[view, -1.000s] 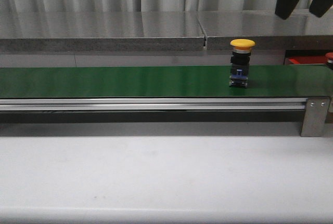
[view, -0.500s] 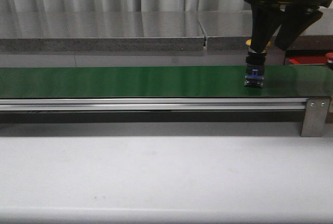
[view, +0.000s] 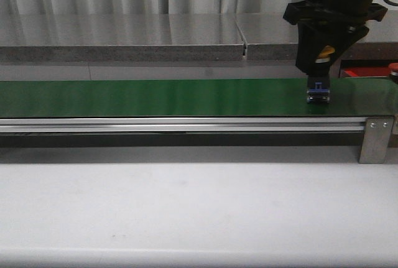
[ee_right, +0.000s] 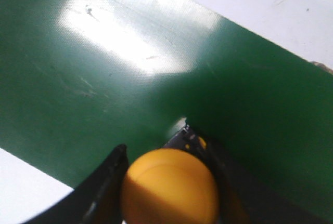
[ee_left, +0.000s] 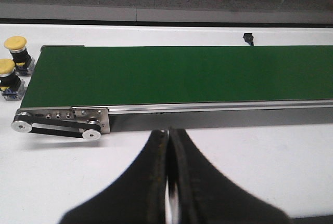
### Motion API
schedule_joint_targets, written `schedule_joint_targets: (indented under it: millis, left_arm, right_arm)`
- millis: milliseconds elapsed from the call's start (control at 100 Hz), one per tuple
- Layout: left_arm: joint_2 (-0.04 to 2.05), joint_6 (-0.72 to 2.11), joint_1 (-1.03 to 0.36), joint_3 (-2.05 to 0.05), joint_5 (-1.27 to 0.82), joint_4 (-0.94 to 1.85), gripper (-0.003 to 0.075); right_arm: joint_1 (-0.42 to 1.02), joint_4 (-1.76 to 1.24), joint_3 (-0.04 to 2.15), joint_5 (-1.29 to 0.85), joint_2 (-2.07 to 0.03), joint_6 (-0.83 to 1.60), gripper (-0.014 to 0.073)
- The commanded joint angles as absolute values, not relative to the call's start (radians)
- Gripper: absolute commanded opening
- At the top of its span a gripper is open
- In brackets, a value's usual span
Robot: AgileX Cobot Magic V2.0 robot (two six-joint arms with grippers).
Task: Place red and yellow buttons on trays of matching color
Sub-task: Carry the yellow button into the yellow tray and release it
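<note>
The right pincer appears clamped on the yellow button, which stands on the green belt at its right end. The left pincer is pressed together above the white bench.

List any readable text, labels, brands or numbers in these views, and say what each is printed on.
None can be read.
The green belt, its metal end bracket and the yellow button between the right tool's fingers show no print.
The two yellow buttons off the belt's end in the left wrist view are too small to show any marking.
</note>
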State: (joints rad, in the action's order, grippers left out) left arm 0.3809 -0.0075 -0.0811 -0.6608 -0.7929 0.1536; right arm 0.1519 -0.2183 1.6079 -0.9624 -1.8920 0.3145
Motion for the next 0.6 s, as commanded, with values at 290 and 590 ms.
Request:
schedule_joint_targets:
  millis: [290,590]
  left_arm:
    - [0.388,-0.01,-0.089,-0.686,-0.719,0.167,-0.002]
    - [0.388,-0.01,-0.089,-0.686,-0.719,0.167,-0.002]
  right_arm:
    - [0.054,-0.229,1.631,-0.903,-1.718,0.182,-0.0046]
    - [-0.129,-0.229,1.629,-0.936,-1.696,0.11,-0.0046]
